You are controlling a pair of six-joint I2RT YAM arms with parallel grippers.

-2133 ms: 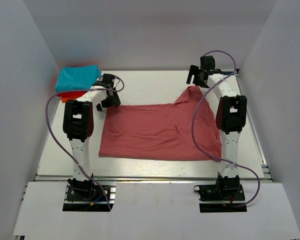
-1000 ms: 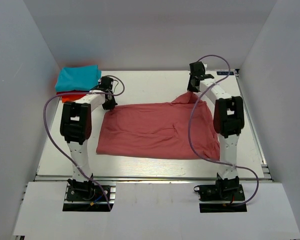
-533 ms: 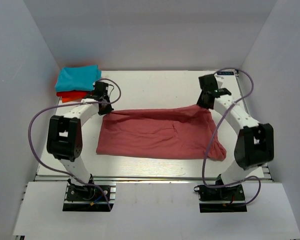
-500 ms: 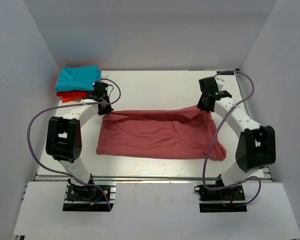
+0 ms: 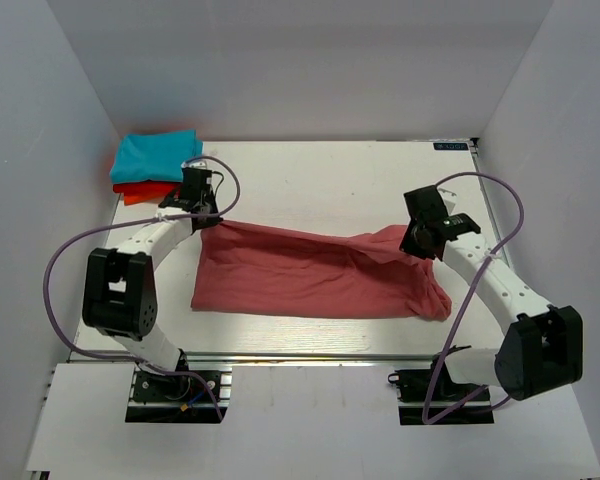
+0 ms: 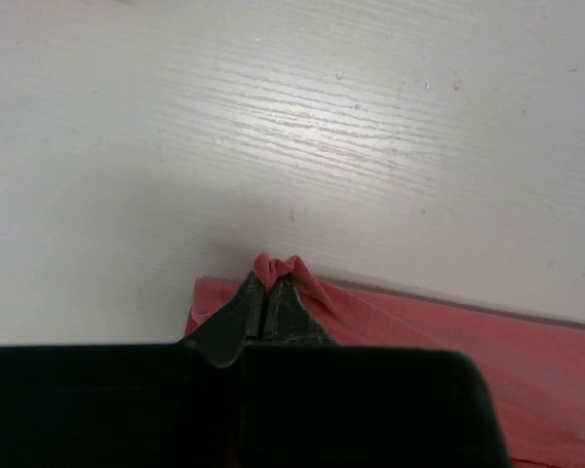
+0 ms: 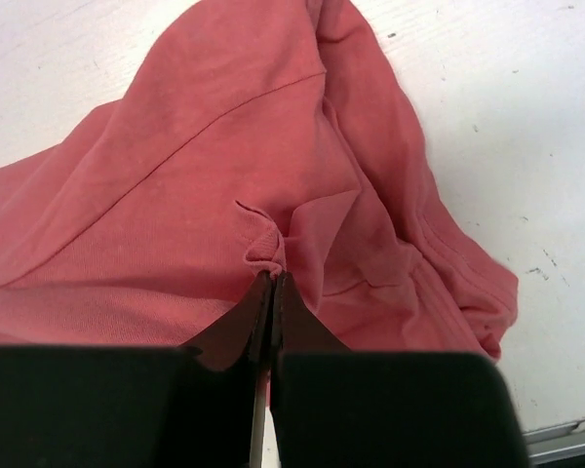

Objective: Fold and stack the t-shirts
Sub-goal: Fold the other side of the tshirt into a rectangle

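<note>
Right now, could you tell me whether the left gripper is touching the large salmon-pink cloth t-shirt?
Touching. The left wrist view shows the left gripper pinched shut on a puckered edge of the large salmon-pink cloth t-shirt.

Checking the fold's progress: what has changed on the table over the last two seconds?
The right end effector came down, closed on the far-right edge of the large salmon-pink cloth t-shirt and dragged it toward the near side. The left end effector kept to the far-left corner, pinching it. The folded turquoise tee on the folded orange-red tee did not move.
</note>
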